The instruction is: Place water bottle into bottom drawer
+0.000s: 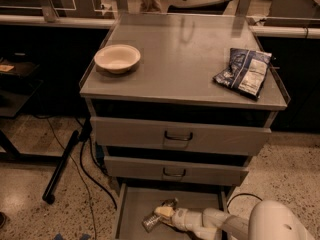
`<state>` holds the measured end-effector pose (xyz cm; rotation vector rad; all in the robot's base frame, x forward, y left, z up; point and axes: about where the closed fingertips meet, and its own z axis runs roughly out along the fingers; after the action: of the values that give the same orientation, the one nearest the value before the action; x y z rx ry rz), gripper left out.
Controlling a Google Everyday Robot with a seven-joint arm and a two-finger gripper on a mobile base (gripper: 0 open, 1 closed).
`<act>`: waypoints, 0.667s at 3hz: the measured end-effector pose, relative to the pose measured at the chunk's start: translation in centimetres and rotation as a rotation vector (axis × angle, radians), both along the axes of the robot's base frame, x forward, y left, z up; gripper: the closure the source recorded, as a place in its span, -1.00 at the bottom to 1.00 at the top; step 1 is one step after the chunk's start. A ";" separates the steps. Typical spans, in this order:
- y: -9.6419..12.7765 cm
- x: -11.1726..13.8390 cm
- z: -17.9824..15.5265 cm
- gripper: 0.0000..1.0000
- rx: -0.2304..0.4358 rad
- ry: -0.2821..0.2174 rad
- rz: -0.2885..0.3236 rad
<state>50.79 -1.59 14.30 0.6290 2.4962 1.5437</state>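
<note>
Matt metal btm drawer [131, 210] (gripper [164, 211] inside), plastic bottle [150, 222].

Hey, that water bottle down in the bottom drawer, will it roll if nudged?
The water bottle appears to be held in the gripper at the bottom drawer, so it probably wouldn't roll. If it rolled once let go, the side walls should stop it. It looks like thin plastic, so likely light and squashable.

A grey metal desk [185, 59] stands on a speckled terrazzo floor [30, 194] under dim, warm light. Black cables [87, 176] and a dark slanted bar [61, 166] lie at its left. A pale rail [50, 20] runs behind, above shadowed space.
</note>
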 end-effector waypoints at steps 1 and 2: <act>0.1 -0.3 -1.2 1.00 -0.009 0.021 -0.002; 0.5 -0.6 -2.1 1.00 -0.015 0.036 0.002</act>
<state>50.21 -1.12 12.24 0.6582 2.5332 1.5266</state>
